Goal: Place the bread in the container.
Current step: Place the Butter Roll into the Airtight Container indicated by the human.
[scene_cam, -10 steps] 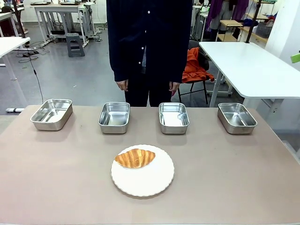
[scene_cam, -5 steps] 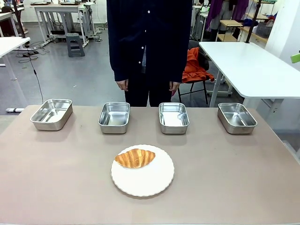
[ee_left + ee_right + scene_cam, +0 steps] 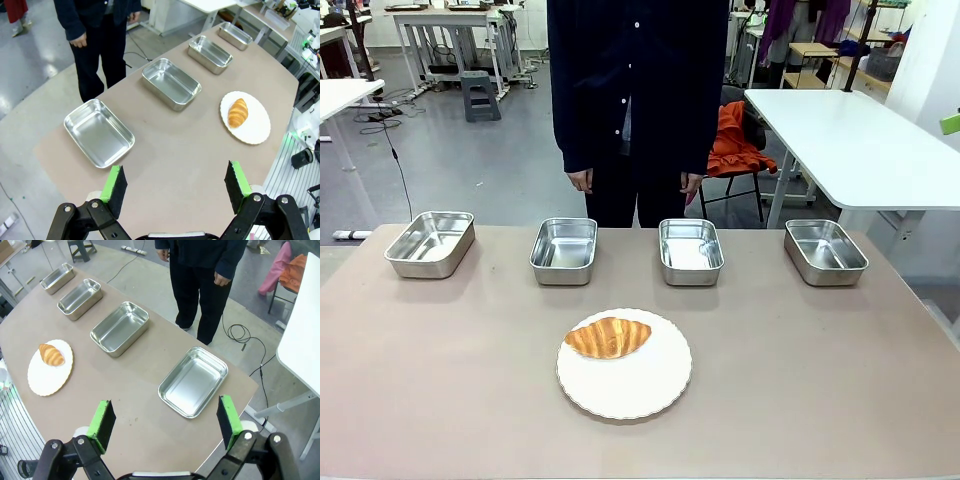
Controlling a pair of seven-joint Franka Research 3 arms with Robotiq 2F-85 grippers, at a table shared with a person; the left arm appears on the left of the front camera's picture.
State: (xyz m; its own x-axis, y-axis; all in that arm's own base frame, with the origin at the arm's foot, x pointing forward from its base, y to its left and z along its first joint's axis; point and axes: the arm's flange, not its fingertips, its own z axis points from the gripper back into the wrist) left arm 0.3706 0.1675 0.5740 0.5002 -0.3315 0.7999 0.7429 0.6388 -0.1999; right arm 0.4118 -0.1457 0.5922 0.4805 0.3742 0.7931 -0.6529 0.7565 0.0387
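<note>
A round white plate (image 3: 256, 129) is lying on the brown table (image 3: 170, 150) beyond the fingers (image 3: 114, 187) of the left gripper (image 3: 174, 174), toward the right-hand one, while a person in dark clothes (image 3: 95, 30) is standing far beyond the left-hand one, an orange garment (image 3: 735, 145) hanging behind.

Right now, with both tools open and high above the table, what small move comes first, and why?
Probably lower the open left tool toward the croissant: it lies untouched on the white plate, slightly on the robot's left of centre, with nothing held yet.
</note>
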